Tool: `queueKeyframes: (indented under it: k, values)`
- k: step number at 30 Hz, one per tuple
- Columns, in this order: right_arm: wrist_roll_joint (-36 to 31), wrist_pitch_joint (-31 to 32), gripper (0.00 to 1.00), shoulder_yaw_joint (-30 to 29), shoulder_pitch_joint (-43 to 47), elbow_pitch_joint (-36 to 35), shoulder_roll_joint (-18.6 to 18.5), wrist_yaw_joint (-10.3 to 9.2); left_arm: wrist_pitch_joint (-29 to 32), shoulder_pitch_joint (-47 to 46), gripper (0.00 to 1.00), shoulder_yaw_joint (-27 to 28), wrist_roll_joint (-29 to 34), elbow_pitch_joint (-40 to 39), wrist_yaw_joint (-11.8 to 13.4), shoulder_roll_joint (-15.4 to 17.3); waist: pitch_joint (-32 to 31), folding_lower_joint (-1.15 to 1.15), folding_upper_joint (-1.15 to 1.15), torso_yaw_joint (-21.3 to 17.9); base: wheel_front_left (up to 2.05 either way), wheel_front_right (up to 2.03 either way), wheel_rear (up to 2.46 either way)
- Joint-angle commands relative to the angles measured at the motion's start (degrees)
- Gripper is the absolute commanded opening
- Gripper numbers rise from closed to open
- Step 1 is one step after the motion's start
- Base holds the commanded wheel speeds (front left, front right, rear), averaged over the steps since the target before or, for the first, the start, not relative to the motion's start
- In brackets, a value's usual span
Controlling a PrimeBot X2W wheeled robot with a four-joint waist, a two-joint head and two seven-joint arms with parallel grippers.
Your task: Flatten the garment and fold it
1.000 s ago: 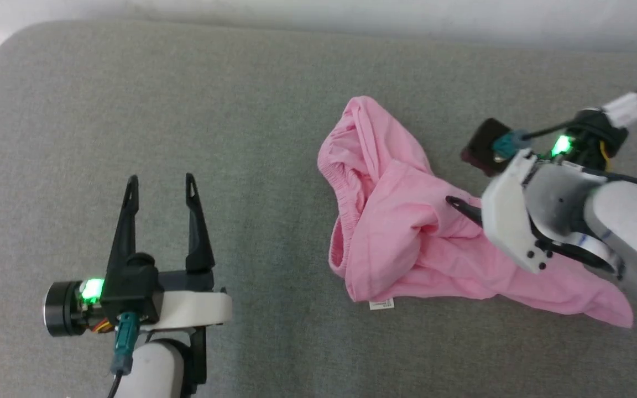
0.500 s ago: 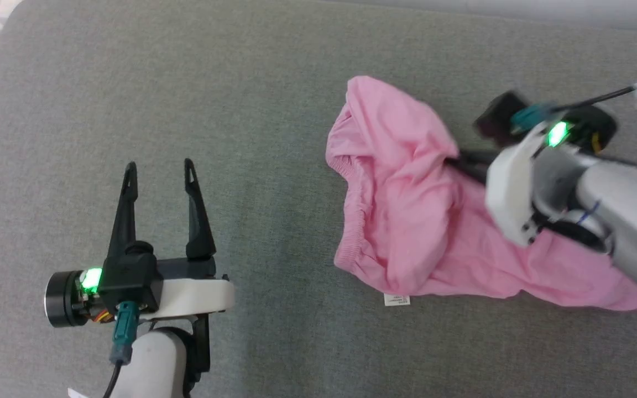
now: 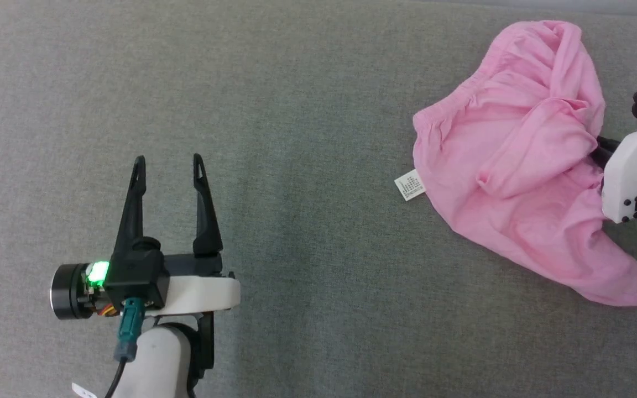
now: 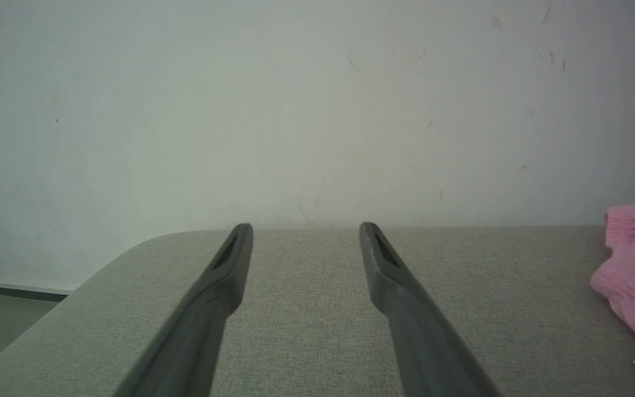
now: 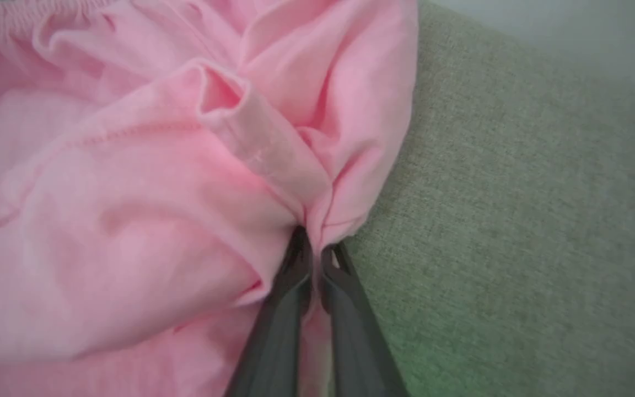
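garment (image 3: 517,166): crumpled on grey cushion (image 3: 296,138), your right side | right gripper (image 5: 313,252): pinched shut on a fold | left gripper (image 3: 169,159): wide open, empty | handling: light, limp; you'd best grip the waistband (image 3: 440,105)

support: grey upholstered surface (image 3: 307,110) | on it: crumpled pink garment (image 3: 517,166), right side | white tag (image 3: 410,185) lying flat

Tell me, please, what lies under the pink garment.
The garment rests on the grey fabric surface, which shows bare around it. Anything beneath its crumpled folds is covered, so I cannot tell.
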Motion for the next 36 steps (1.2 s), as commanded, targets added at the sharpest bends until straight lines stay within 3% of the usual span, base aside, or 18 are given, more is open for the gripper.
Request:
queueKeyframes:
  k: [1, 2, 3, 4, 10, 15, 19, 23, 27, 33, 36]
  values:
    - [0.28, -0.5, 0.0, 0.58, 1.45, 1.01, 1.59, -0.04, -0.27, -1.12, 1.0, 0.04, 0.19, 0.19, -0.15, 0.18, -0.18, 0.0, 0.0, -0.62, 0.0, 0.0, 0.0]
    - [0.33, -1.36, 0.0, 0.63, 1.56, 1.31, 2.26, -0.04, -0.27, -1.17, 1.0, 0.14, 0.26, 0.23, -0.16, 0.41, -0.43, 0.0, 0.0, -0.99, 0.0, 0.0, 0.0]
    - [0.03, -2.79, 0.36, 0.69, 1.46, 1.48, 2.7, -0.04, -0.27, -1.21, 1.0, 0.2, 0.36, 0.33, -0.26, 0.74, -0.8, 0.0, 0.0, -1.36, 0.0, 0.0, 0.0]
    - [-0.55, -4.6, 1.0, 0.74, 1.25, 1.68, 2.91, -0.04, -0.27, -1.31, 1.0, 0.27, 0.49, 0.42, -0.37, 1.15, -1.23, 0.0, 0.0, -1.66, 0.0, 0.0, 0.0]
    - [-5.32, -17.83, 1.0, -0.41, 1.22, 1.56, 2.52, -0.04, -0.27, -2.97, 1.0, 1.11, 1.0, 0.73, -1.61, 4.88, -5.19, 0.0, 0.0, -3.87, 0.0, 0.0, 0.0]
    - [-8.19, -20.32, 1.0, -6.65, 2.63, -1.97, 1.69, -0.04, -0.27, -6.88, 1.0, 0.69, 1.8, 1.25, -4.05, 8.78, -7.29, 0.0, 0.0, -5.7, 0.0, 0.0, 0.0]
    - [-17.29, -20.41, 1.0, -23.88, 7.42, -12.17, 1.82, -0.04, -0.27, -13.0, 1.0, -0.55, 1.04, 3.75, -8.54, 12.01, -8.2, 0.0, 0.0, -7.68, 0.0, 0.0, 0.0]
    - [-29.96, -20.43, 1.0, -41.02, 18.25, -23.73, 6.86, -0.04, -0.27, -20.36, 1.0, -3.42, 1.03, 9.33, -14.32, 14.5, -8.48, 0.0, 0.0, -9.53, 0.0, 0.0, 0.0]
    - [-40.7, -20.43, 1.0, -52.75, 28.34, -35.0, 14.39, -0.04, 0.34, -28.27, 1.0, -6.18, 0.34, 17.35, -18.47, 14.95, -8.29, 0.0, 0.0, -11.38, 0.0, 0.0, 0.0]
    - [-48.68, -20.43, 1.0, -60.17, 38.58, -47.05, 22.83, -0.04, 7.35, -38.92, 1.0, -14.32, -1.75, 27.94, -20.98, 14.28, -7.32, 0.0, 0.0, -13.94, 0.0, 0.0, 0.0]
    - [-50.48, -20.44, 1.0, -61.65, 41.66, -51.79, 26.31, -0.04, 12.32, -43.43, 1.0, -22.48, -6.27, 32.09, -21.11, 14.11, -6.42, 0.0, 0.0, -15.46, 0.0, 0.0, 0.0]
